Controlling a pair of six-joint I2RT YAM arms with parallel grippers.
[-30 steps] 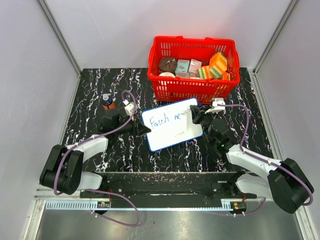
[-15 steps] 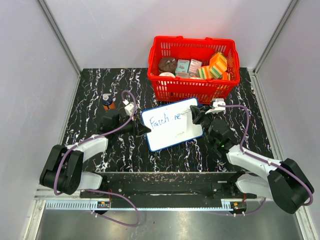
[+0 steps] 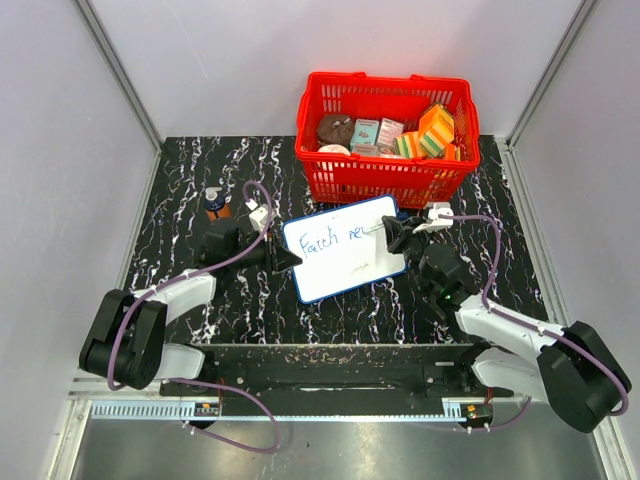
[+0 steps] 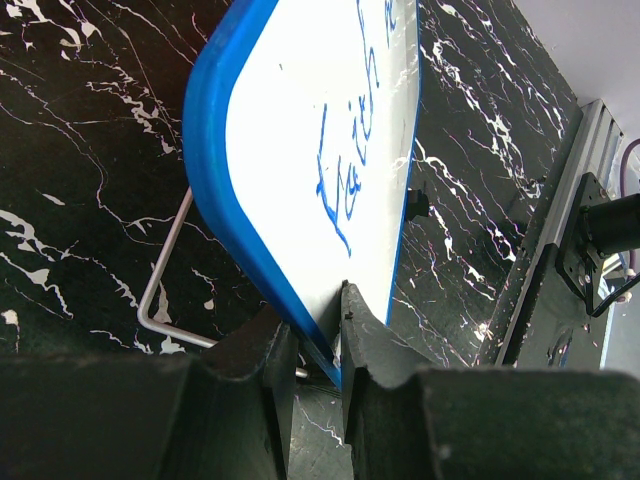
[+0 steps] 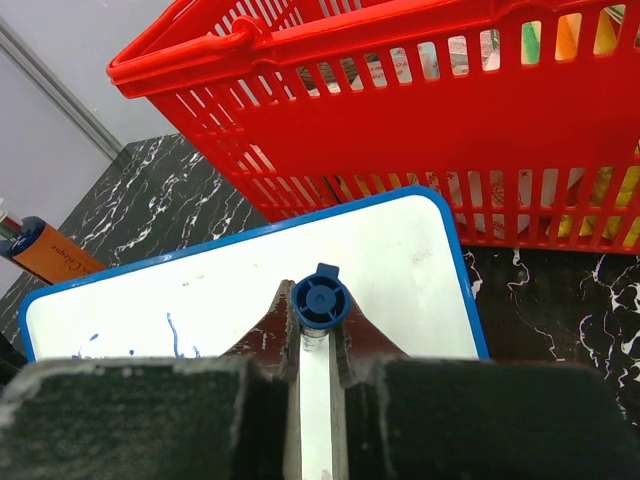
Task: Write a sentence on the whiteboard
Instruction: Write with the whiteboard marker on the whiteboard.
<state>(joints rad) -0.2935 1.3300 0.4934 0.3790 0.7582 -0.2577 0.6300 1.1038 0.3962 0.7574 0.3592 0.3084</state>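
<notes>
**Grey walls, marbled desk, and a board held by one edge**

Grey panel walls close us in on three sides; the black desk (image 3: 200,170) with its white veining fills the floor of the cell, and it looks smooth enough that anything pushed on it could slide.

At the far edge stands the red basket (image 3: 385,182), packed with boxes and sponges; it sits just behind the right arm, so a wide stroke could, we judge, knock the wrist or its cable against the red wall.

The whiteboard (image 3: 345,268) lies between the two arms, in front of the basket and skewed to the desk's edges; from the left wrist we see it raised off the desk, with a bent wire stand (image 4: 160,295) under it.

The left end effector (image 4: 316,345) is pressed together on the blue frame at the board's left edge; that one pinch is all we see steadying it, so marker pressure far from it could swing or rock the board and smear a letter.

The right end effector (image 5: 318,335) is clamped on the blue marker (image 5: 320,300), which points at the board's upper right part; whether the tip touches we cannot tell; a slip of the barrel in the grip would tilt the stroke.

The sentence (image 3: 335,240) reads "Faith ne", so most is left to write; little white lies to the right of it, and letters could run onto the frame.

A small orange bottle (image 3: 214,203) stands well apart on the left.
</notes>
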